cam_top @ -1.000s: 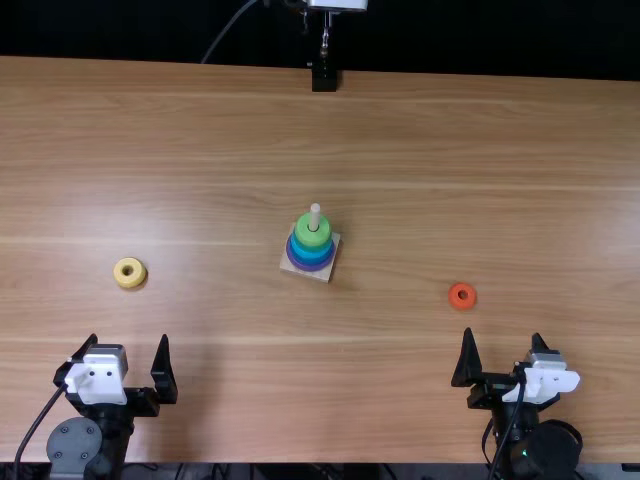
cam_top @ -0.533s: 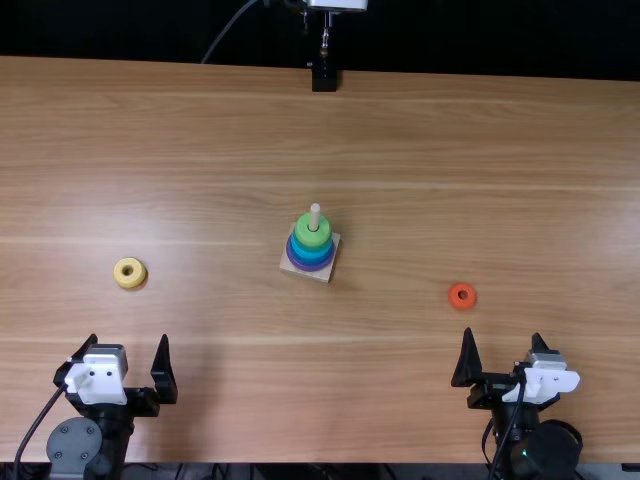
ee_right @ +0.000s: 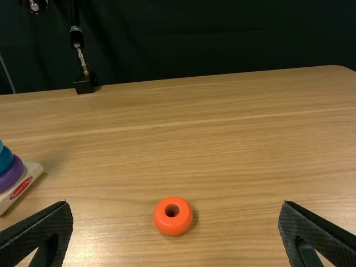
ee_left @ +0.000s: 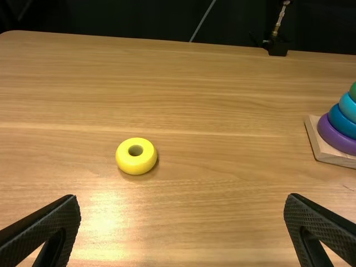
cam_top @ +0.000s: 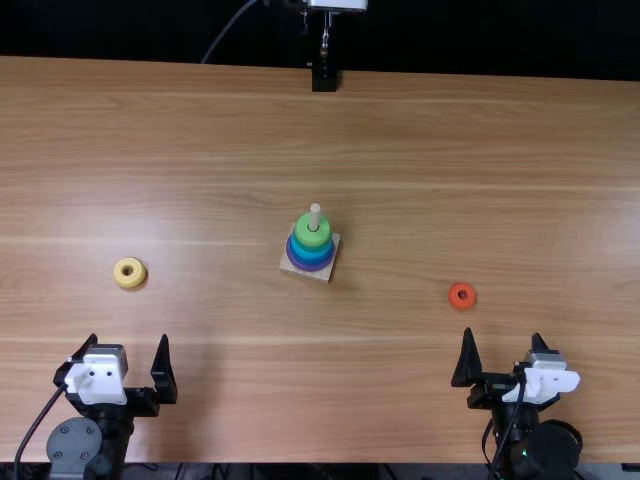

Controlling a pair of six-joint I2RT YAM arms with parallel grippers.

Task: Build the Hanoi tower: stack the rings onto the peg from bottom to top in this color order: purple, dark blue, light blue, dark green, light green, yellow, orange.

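Top view: ring tower on its square pale wooden base (cam_top: 325, 276), the light green ring (cam_top: 314, 239) uppermost, round wooden peg (cam_top: 315, 212) rising through it. It overlaps the dark green ring (ee_left: 354, 93) beneath, so I find those two greens hard to separate from above. My left wrist view cuts the tower off at the picture's edge, but I can make out a sliver of that dark green, then the light blue ring (ee_left: 346, 107), dark blue ring (ee_left: 340, 122) and purple ring (ee_left: 334, 137) down to the base. The right wrist view crops it too; a red oval mark sits on the base's side.

Left gripper (cam_top: 129, 340): fingers spread wide, well to the tower's left and on my side of it. The fat yellow wooden ring (cam_top: 129, 273) lies flat on the table beyond its fingertips, left of the tower, untouched. Right gripper (cam_top: 502, 336): fingers also wide apart, well to the tower's right and on my side. The small orange ring (cam_top: 462, 296) lies flat just beyond the fingertips, right of the tower, apart from them.

Surface: light brown wooden table (cam_top: 480, 140), grain running side to side, pale glare near each arm. At the far edge, past the tower, a black clamp (cam_top: 324, 78) with a metal rod; dark backdrop (cam_top: 480, 35) behind.
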